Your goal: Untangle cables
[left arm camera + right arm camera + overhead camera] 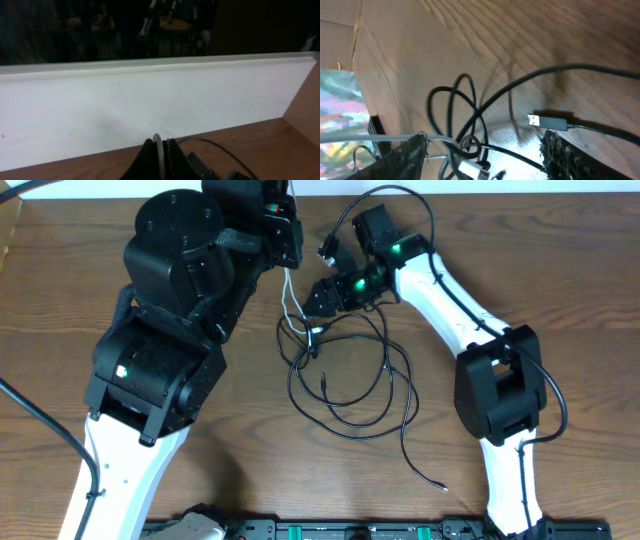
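Note:
The thin white cable point(286, 300) hangs from my left gripper point(290, 252) at the table's back, running down into a knot point(311, 332). In the left wrist view that gripper point(160, 155) is shut on the white cable point(157, 142). The long black cable point(390, 380) lies in loops at mid-table, and its free end point(445, 487) points toward the front. My right gripper point(316, 302) hovers just above the knot. The right wrist view shows that gripper point(485, 162) open astride black loops point(452, 107), the white cable point(395, 137) and a silver plug point(470, 170).
A black USB plug point(547, 121) with a silver tip lies beside the right finger point(565, 160). A white board point(150, 95) stands along the table's far edge. The robot's own thick black wire point(40, 420) crosses the left side. The arm bases' rail point(350, 530) runs along the front.

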